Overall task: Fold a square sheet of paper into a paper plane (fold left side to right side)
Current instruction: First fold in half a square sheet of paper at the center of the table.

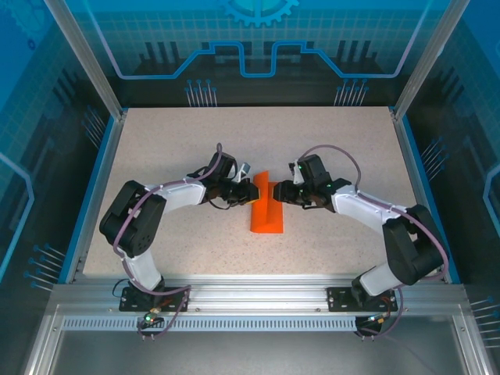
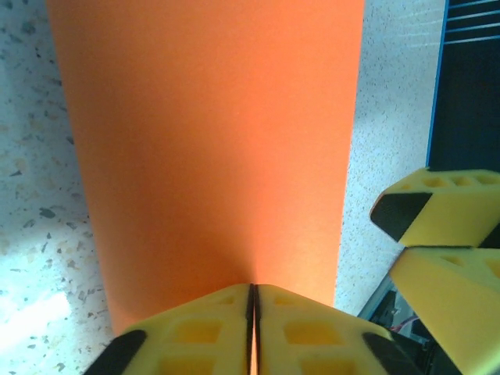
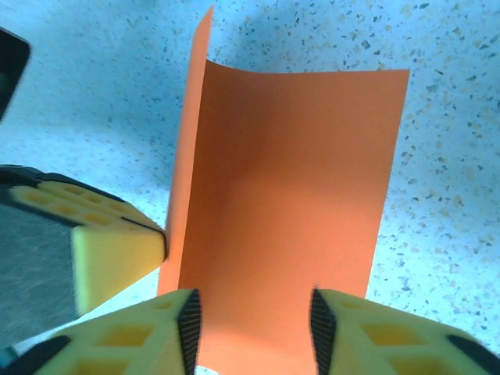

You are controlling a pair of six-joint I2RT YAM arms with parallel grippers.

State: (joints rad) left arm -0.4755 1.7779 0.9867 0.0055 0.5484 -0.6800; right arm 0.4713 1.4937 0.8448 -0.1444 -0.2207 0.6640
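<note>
The left gripper (image 2: pixel 251 332) is seen with its yellow fingertips pressed together, resting against the paper (image 2: pixel 211 141). From there the orange sheet is seen rising away from the wrist camera as a broad, plain panel.

The right gripper (image 3: pixel 251 332) is held open, its two fingertips well apart, and the near edge of the paper lies in the gap between them. No contact between these fingertips and the sheet can be made out. In the right wrist view, one finger of the left gripper is seen at the left, touching a raised flap of the paper.

From above, the two grippers are seen facing each other across the paper, the left one on the sheet's left side and the right one on its right. The paper is found near the middle of the speckled table (image 1: pixel 180 148). It is creased lengthwise, one part lying flat on the table and the flap along one long edge standing up.
</note>
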